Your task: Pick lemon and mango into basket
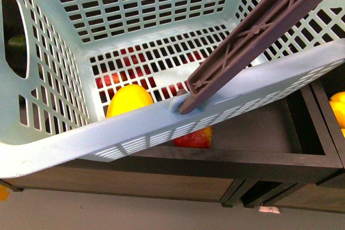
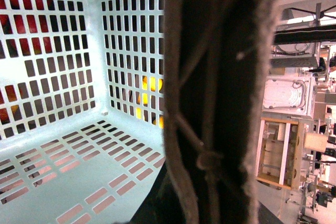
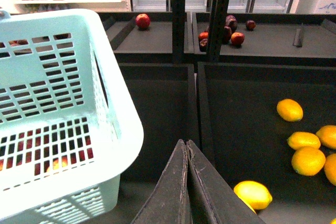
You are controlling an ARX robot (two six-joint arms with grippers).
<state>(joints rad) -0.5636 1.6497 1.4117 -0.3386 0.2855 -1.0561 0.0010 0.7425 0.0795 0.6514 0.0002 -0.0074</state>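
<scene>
The light teal basket (image 1: 161,117) fills the front view, tilted and held up over the dark bins. Its brown handle (image 1: 253,30) slants across it. My left gripper (image 2: 205,198) is shut on that handle (image 2: 220,77), which blocks the middle of the left wrist view. A smooth yellow-orange fruit, seemingly the mango (image 1: 129,100), lies inside the basket against its near wall. My right gripper (image 3: 187,148) is shut and empty beside the basket (image 3: 63,129). A bright yellow lemon (image 3: 252,193) lies in the bin just past its fingertips.
Several orange-yellow fruits (image 3: 307,160) lie in the right bin (image 3: 241,103), and red fruits (image 3: 237,38) sit in the far bins. Red fruit (image 1: 195,138) shows under the basket. A black divider (image 3: 202,114) separates the bins.
</scene>
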